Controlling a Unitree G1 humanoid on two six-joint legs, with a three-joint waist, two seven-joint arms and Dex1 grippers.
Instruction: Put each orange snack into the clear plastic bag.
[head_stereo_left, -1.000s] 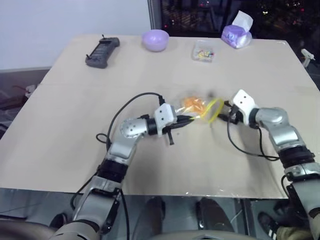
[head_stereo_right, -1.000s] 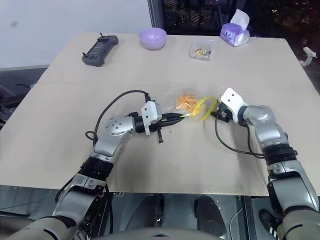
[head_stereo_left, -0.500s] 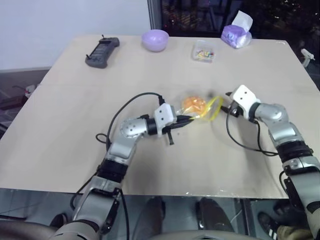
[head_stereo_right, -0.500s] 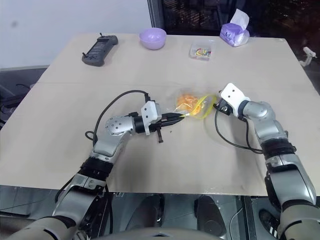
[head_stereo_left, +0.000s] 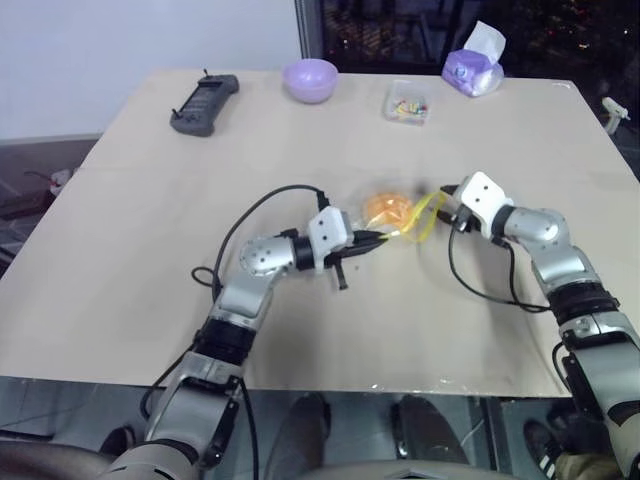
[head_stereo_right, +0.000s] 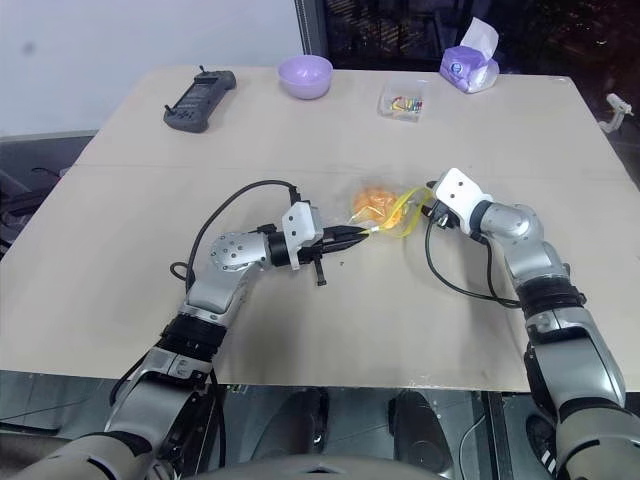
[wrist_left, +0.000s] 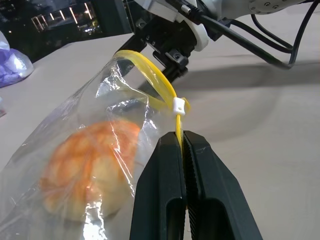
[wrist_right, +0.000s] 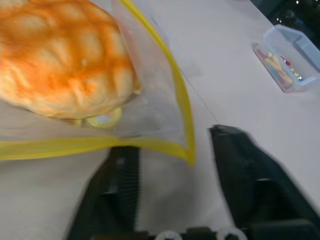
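Note:
The orange snack (head_stereo_left: 386, 209) lies inside the clear plastic bag (head_stereo_left: 408, 218), held just above the middle of the table. My left gripper (wrist_left: 182, 137) is shut on the bag's yellow strip (wrist_left: 155, 80), next to its white slider. My right gripper (wrist_right: 167, 140) is at the bag's other end, to the right of the snack. Its two fingers (wrist_right: 240, 170) stand apart, with the corner of the yellow strip between them. The bun (wrist_right: 65, 60) shows large through the clear film just past that edge.
Along the table's far edge are a black controller (head_stereo_left: 204, 104), a purple bowl (head_stereo_left: 310, 79), a small clear box with colourful bits (head_stereo_left: 407, 102) and a purple tissue pack (head_stereo_left: 473, 65). Black cables loop from both wrists over the table (head_stereo_left: 150, 200).
My right wrist has turned toward the bag's mouth and its fingers have narrowed around the yellow edge. The left arm and its grip have stayed still.

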